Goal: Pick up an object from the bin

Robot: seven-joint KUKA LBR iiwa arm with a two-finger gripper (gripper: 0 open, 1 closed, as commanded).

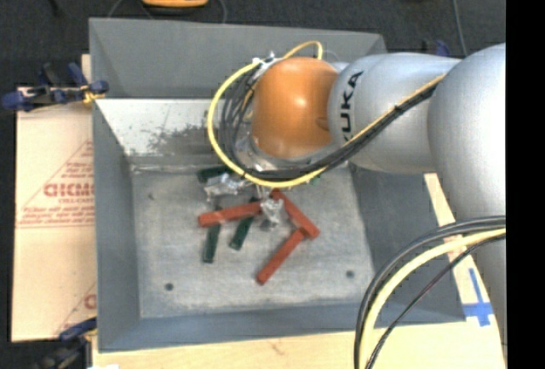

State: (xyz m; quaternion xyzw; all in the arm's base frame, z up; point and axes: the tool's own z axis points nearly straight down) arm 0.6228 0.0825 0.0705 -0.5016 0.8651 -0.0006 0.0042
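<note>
A grey metal bin (153,291) with a scuffed, speckled floor is seen, and a few small straight blocks lie loose at its middle. The flat red bar (226,216) is taken as the mark. Nearest the camera, to its right, a red angle (285,256) lies bent like an elbow. Just in front of the red bar lie two dark green bars (209,248) (241,233), both slanted. The gripper (249,197) is lowered right at the red bar. Its bright metal fingers (272,210) are spread, one tip beside the bar's right end, and nothing is seen clamped between them. Behind the red bar a green piece (209,175) is partly hidden. Above it a smooth, rounded orange cover (289,107) is ringed by yellow cable.
</note>
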